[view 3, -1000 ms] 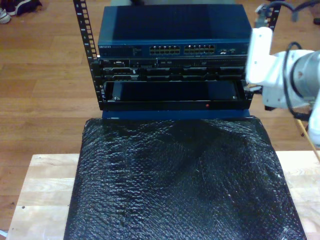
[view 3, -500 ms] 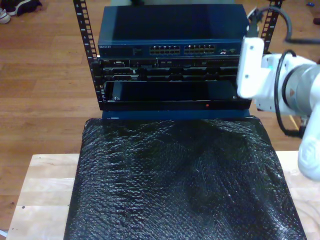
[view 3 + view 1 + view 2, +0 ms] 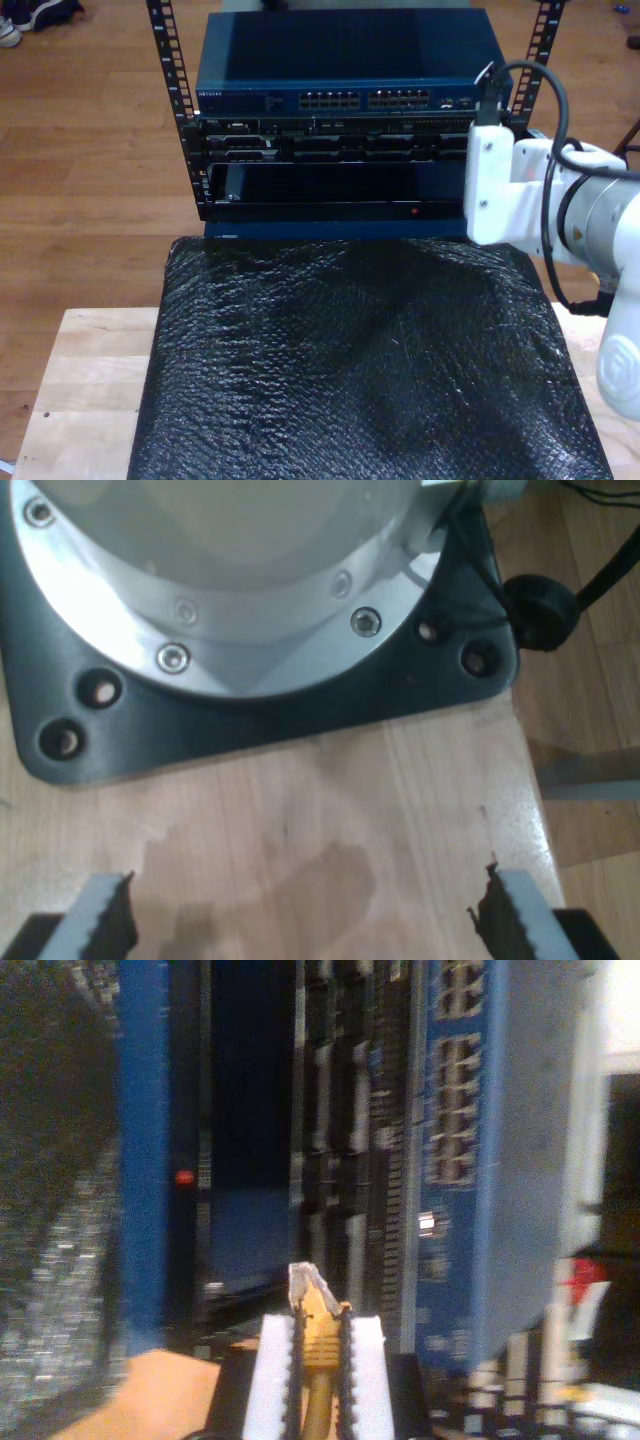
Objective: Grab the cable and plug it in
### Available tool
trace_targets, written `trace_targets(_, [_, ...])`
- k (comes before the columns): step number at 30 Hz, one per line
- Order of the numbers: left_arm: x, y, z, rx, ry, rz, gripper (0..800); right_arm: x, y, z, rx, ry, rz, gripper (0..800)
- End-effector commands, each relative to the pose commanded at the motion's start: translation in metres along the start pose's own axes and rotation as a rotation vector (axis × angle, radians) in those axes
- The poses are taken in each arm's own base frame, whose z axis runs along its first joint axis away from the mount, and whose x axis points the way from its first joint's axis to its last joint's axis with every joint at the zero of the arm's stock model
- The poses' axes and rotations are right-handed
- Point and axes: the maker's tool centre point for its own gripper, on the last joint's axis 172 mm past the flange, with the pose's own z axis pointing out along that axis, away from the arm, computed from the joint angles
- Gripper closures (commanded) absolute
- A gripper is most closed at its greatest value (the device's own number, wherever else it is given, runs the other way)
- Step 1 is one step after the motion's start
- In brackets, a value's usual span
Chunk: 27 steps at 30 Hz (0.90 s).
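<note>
1. The rack [image 3: 178, 110] holds a blue network switch [image 3: 345, 62] on top, with darker units stacked under it and an open bay above a blue unit lowest.
2. My second gripper [image 3: 318, 1360] has its jaws clamped on the cable [image 3: 318, 1335], whose clear plug [image 3: 308, 1285] points at the rack's front.
3. My first gripper [image 3: 300, 920] hangs with jaws apart over a wooden table [image 3: 300, 820], beside an arm's base plate [image 3: 260, 720].
4. Black bubble wrap [image 3: 360, 360] covers the table before the rack; the floor is wood.
</note>
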Motion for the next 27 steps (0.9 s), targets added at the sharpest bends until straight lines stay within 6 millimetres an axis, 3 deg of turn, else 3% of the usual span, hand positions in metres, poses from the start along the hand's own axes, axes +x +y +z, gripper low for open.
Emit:
trace_targets(8, [0.0,0.0,0.0,0.0,0.0,0.0,0,0.003,0.01,0.018,0.011,0.003,-0.011,800])
trace_targets(12, [0.0,0.0,0.0,0.0,0.0,0.0,0,0.008,0.019,0.016,-0.052,0.013,-0.037,800])
trace_targets(15, [0.0,0.0,0.0,0.0,0.0,0.0,0,0.016,0.015,0.029,-0.044,0.025,-0.084,800])
trace_targets(20, [0.0,0.0,0.0,0.0,-0.002,0.0,0,0.017,0.025,0.042,-0.042,0.026,-0.086,800])
trace_targets(25, [0.0,0.0,0.0,0.0,0.0,0.0,0,0.019,0.035,0.043,-0.114,0.033,-0.075,800])
trace_targets(27, [0.0,0.0,0.0,0.0,0.0,0.0,0,0.022,0.027,0.042,-0.133,0.042,-0.069,800])
